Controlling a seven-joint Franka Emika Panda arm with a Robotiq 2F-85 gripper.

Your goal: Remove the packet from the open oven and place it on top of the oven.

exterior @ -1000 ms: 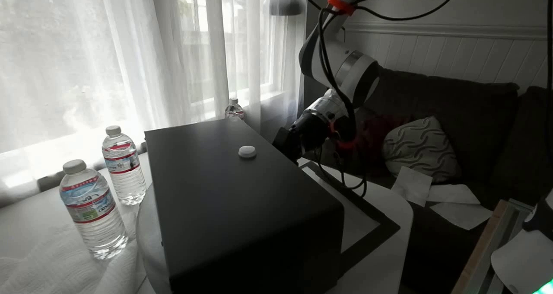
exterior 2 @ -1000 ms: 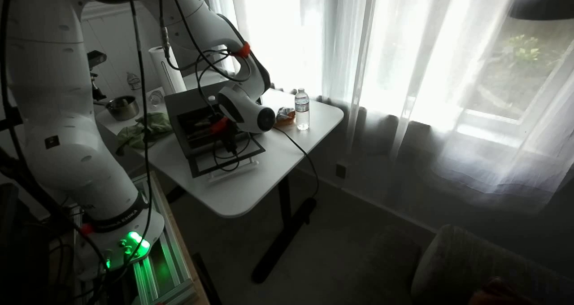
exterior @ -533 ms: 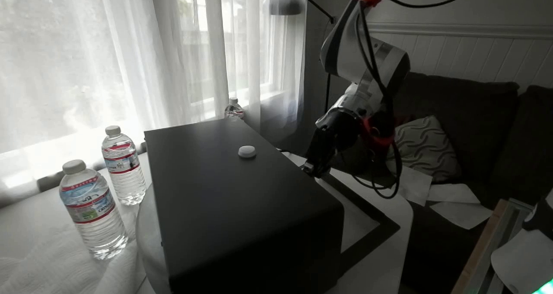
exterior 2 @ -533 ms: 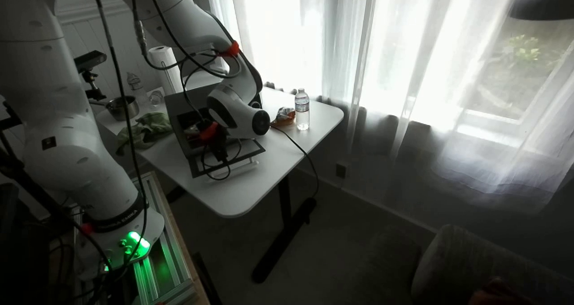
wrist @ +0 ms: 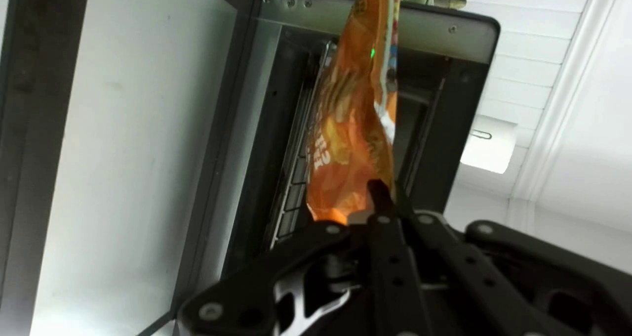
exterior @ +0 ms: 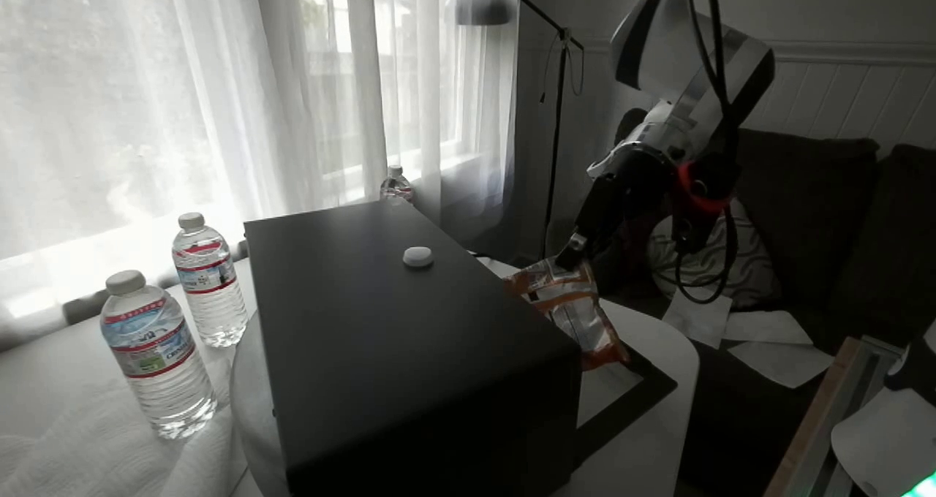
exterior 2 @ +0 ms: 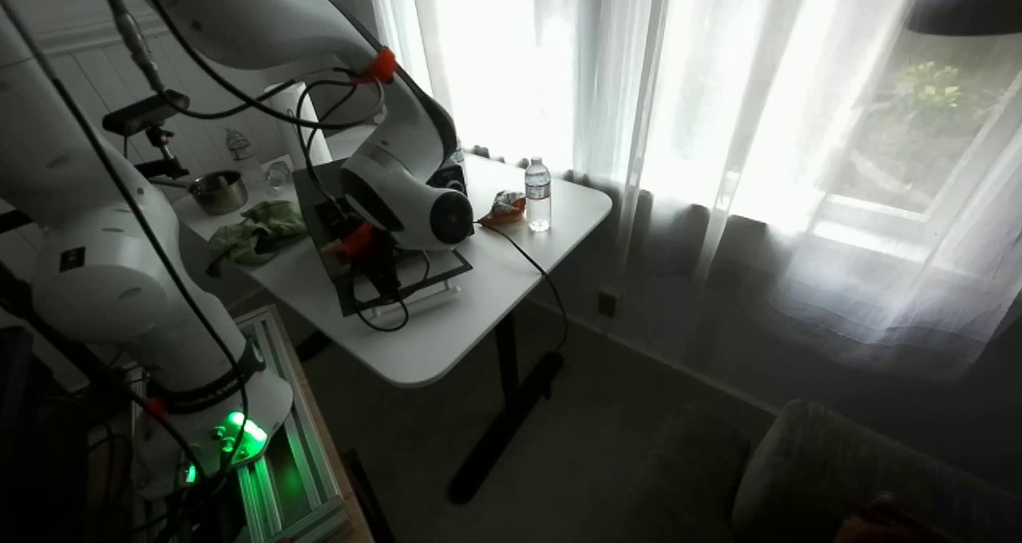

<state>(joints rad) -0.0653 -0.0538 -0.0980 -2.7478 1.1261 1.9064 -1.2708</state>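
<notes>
Black two-finger Robotiq gripper [wrist: 392, 202]: fingers nearly together, pinching one end of the crinkly orange-red snack bag with pale patches [exterior: 574, 307]. Bag hangs at a slant from the tips, in front of the mouth of the matte black box-shaped oven [exterior: 387, 321], above its black-framed, folded-down door [exterior: 621, 414]. Can't tell if it touches the door or the oven's edge. Wrist view puts the dark wire rack [wrist: 295, 183] behind it.

Why: end grip likely suits reaching in through the front and keeps the bulk off the fingers; cost is a loose tail that could swing. Door lies down to leave a way out. Removal looks about done, placing not. Next probably needs a lift past the top edge, then a set-down beside the round white cap [exterior: 418, 256] on the oven's flat top. Snag on the front edge is my worry; slick film could slip too.

Surface: white round-cornered table [exterior 2: 415, 351]. Two clear plastic water bottles [exterior: 159, 358] stand near the oven. Crumpled green cloth [exterior 2: 267, 227] and steel saucepan [exterior 2: 219, 194] near its edge; an orange-and-silver bag [exterior 2: 507, 208], not the held one, sits just beside a slim clear bottle [exterior 2: 538, 200].

Room: dim, backlit through sheer white curtains [exterior 2: 703, 112]; dark sofa [exterior: 812, 197] with patterned cushion [exterior: 753, 267].
</notes>
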